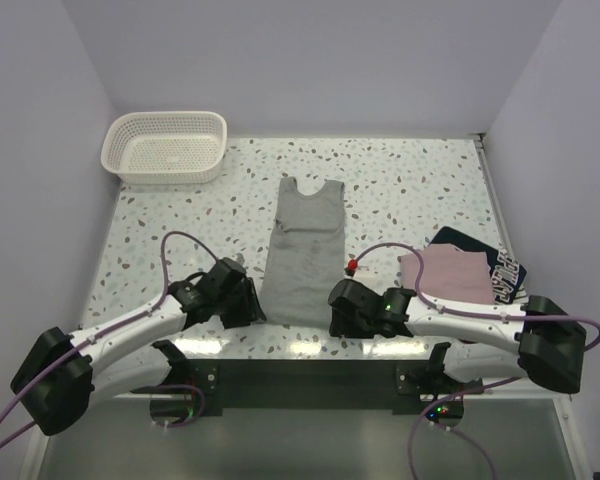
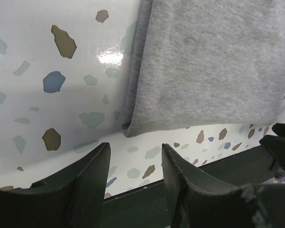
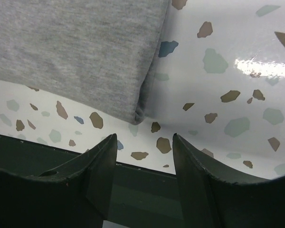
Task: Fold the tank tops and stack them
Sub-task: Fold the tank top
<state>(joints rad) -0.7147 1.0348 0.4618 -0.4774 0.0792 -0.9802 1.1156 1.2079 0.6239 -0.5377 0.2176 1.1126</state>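
A: Where's the grey top point(image 1: 305, 250)?

B: Flat on the table point(image 1: 180, 230), midway between my arms, neck away from me and hem at the near edge. My left wrist camera shows its near left corner point(image 2: 133, 126), where the long edge looks doubled over. The right one shows the other near corner point(image 3: 140, 111).

A: And your grippers?

B: Both are spread with nothing between the fingers. My left gripper point(image 2: 135, 147) sits just short of the left hem corner, and my right gripper point(image 3: 145, 137) sits the same way at the right corner. Neither touches the cloth. From above, they flank the hem, left point(image 1: 246, 300) and right point(image 1: 338, 302).

A: The other tops?

B: The pink top point(image 1: 450, 275) lies folded on the navy top point(image 1: 500, 275), on the right beside my right arm. The basket point(image 1: 165, 150) stands in the far left corner.
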